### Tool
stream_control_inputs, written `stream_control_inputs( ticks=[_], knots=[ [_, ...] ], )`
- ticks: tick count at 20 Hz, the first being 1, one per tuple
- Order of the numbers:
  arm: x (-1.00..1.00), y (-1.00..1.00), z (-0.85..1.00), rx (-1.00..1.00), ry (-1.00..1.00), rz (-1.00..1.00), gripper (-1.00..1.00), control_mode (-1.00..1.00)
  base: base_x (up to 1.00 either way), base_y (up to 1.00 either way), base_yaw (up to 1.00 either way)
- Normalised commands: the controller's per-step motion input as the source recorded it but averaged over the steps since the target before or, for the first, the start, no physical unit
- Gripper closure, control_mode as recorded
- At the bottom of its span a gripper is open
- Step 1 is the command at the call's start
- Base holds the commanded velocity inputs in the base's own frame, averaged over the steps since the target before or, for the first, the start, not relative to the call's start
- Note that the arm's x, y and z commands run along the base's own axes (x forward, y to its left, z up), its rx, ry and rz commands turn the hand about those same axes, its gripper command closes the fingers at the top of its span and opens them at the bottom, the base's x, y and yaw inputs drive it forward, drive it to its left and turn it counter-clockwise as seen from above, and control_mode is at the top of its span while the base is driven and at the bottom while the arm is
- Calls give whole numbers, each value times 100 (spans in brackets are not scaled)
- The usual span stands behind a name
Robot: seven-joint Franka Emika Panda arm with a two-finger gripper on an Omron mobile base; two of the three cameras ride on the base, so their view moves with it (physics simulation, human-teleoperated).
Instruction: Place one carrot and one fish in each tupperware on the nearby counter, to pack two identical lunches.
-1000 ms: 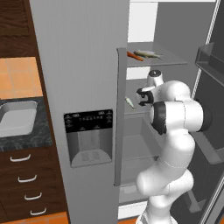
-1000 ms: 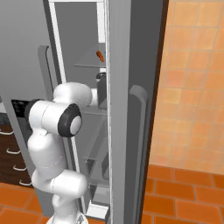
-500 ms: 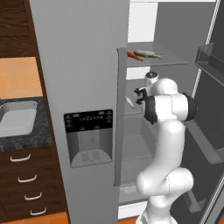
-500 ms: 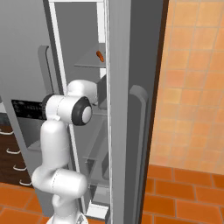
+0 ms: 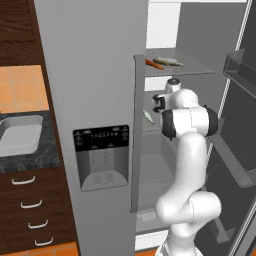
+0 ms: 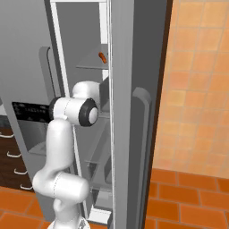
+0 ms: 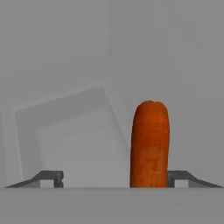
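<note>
The fridge stood with its right door swung open, and its grey shelves held the food. On the upper shelf lay a carrot and a fish, touching or nearly so, above the level of the gripper. On the next shelf down lay a second fish, just beside the wrist and lower than it. From the right base view a small orange piece, another sight of a carrot, showed on the upper shelf past the door edge.

The arm rose from its base, bent at the elbow, and reached forward into the fridge between the two shelves. In the hand view the gripper showed both fingertips standing wide apart. A second carrot stood between them, close against the right tip and well clear of the left one. Whether either tip touched it could not be told, and no clamping was visible. Beyond the jaws lay the pale grey rear wall and a shelf corner.

To the left of the fridge the counter carried a pale tupperware, with dark drawers beneath it, well apart from the gripper. The closed left door, with its dispenser panel, stood between the arm and the counter.
</note>
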Motion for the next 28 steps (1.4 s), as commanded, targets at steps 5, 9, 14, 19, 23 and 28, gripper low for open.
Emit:
stream_control_inputs(
  ticks=[5,9,14,19,23,28],
  knots=[
    [-20,-7,-82,8,0,-3,100,-100,0,0,0],
    [-19,5,-59,1,0,-4,100,-100,0,0,0],
    [-74,32,-15,0,0,-4,100,-100,0,0,0],
    [-100,45,-8,1,0,-1,100,-100,0,0,0],
    [-100,54,-2,2,-3,0,100,-100,0,0,0],
    [-100,31,50,10,-1,0,100,-100,0,0,0]
  ],
)
